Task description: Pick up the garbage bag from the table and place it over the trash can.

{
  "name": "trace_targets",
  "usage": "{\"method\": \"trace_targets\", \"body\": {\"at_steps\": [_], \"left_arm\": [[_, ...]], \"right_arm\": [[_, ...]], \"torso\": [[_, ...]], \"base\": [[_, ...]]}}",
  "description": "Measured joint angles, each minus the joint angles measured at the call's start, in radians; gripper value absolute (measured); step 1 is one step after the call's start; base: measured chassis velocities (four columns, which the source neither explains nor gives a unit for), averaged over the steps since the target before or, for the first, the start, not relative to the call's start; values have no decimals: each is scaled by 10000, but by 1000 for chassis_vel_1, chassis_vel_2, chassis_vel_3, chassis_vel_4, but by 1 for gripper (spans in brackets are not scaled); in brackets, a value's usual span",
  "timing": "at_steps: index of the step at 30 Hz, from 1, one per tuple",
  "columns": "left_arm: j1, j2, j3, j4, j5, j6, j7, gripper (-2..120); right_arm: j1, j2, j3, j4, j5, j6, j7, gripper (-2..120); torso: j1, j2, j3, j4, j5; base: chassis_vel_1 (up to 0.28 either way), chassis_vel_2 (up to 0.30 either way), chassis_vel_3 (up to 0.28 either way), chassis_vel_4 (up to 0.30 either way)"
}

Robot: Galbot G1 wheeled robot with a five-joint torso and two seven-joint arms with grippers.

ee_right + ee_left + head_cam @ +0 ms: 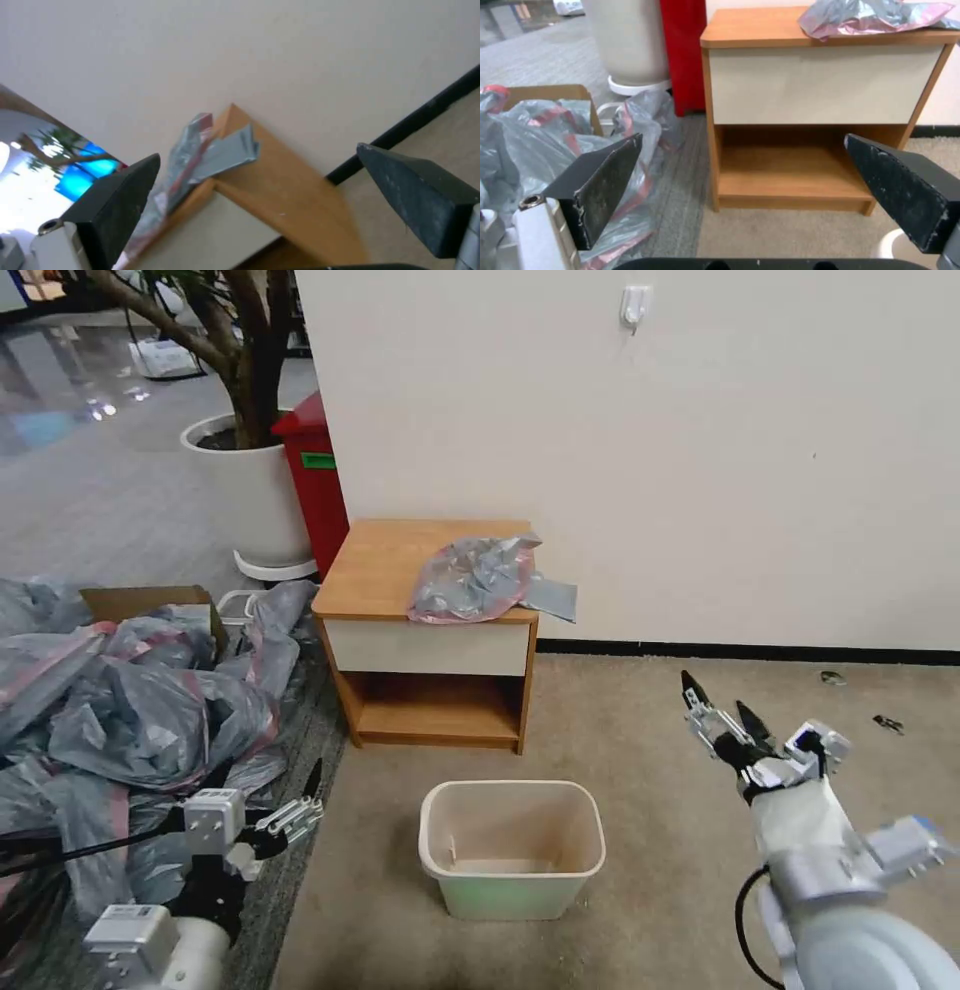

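Nearest me, my left end effector (300, 805) and right end effector (722, 705) both hang with fingers spread, holding nothing; between them one cream-beige rectangular plastic trash can (512, 847); beyond, one crinkly grey garbage bag with pink rim (478, 577) on the small wooden counter (372, 570), overhanging its right edge

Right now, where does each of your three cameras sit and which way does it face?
Head view: high, looking forward and down at the small wooden bedside table, the cream plastic trash can and both arms, left gripper, right gripper.
Left wrist view: low, facing the table's white drawer front past its own open fingers.
Right wrist view: tilted, facing the wall and table corner past its open fingers.
All share the crinkly grey-pink plastic garbage bag on the table.
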Motion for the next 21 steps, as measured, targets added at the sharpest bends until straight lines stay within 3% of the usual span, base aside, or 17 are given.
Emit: {"method": "trace_targets", "body": {"at_steps": [3,6,7,10,14,21], "left_arm": [[78,-1,-37,8,-22,-123,6,100],[777,-78,-363,16,-145,-1076,212,100],[777,-78,-363,16,-145,-1076,212,100],[887,-92,-407,23,-158,-1230,252,100],[900,-105,-409,27,-157,-1240,263,100],[985,-518,-401,31,68,-1333,488,100]], "right_arm": [[919,-114,-257,-860,506,-3,210,100],[2283,-250,-535,-2074,1877,-32,738,100],[2283,-250,-535,-2074,1877,-32,738,100],[3531,-160,-775,-3247,4115,-69,1876,100],[4544,110,-955,-4239,5716,97,2645,100],[5368,317,-1380,-5148,5772,94,2688,100]], "torso": [[0,0,1,-1,-1],[0,0,1,6,5],[0,0,1,6,5],[0,-1,2,-1,1],[0,-1,1,1,-2],[0,-1,1,2,-1]], "base": [[0,0,0,0],[0,0,0,0],[0,0,0,0],[0,0,0,0],[0,0,0,0],[0,0,0,0]]}}
